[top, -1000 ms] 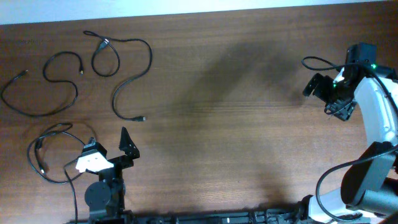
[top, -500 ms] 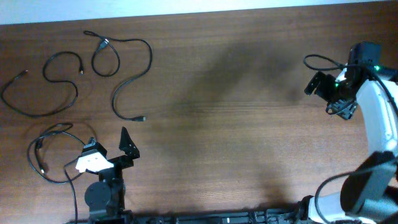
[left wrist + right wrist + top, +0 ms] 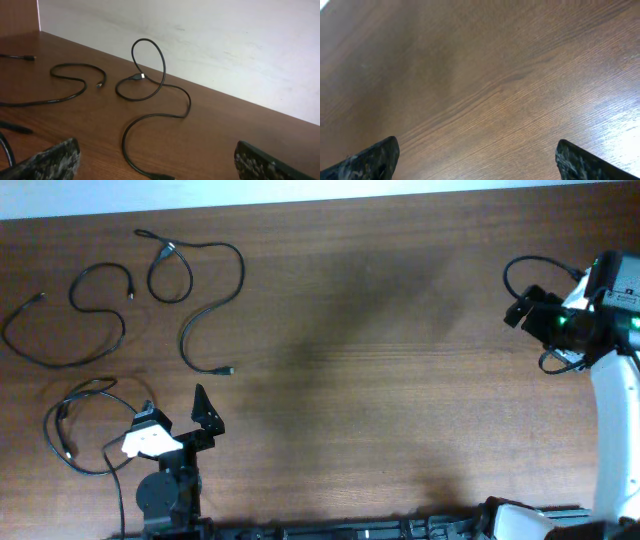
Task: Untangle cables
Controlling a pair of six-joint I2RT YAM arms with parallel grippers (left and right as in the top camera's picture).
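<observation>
Cables: counting three, all lying apart from each other on the left part of the surface (image 3: 380, 380), none knotted.

S-shaped cable (image 3: 60, 366) is snaking along the far-left edge, one plug end pointing toward the far side, the other toward the near side.

Near cable (image 3: 46, 432) is curling in a loose ring at the near-left corner, just left of the left arm (image 3: 160, 492).

Looped cable (image 3: 242, 275) is running from a ring at the far side down toward the middle-left. In the left wrist view one loop is arching up off the surface.

Arms: counting two. Left jaws are standing wide apart, gripping nothing, with the looped cable lying ahead of them. Right arm (image 3: 612, 405) is sitting at the far right, well apart from every cable. Right jaws are also standing wide apart, with only bare wood between them.
</observation>
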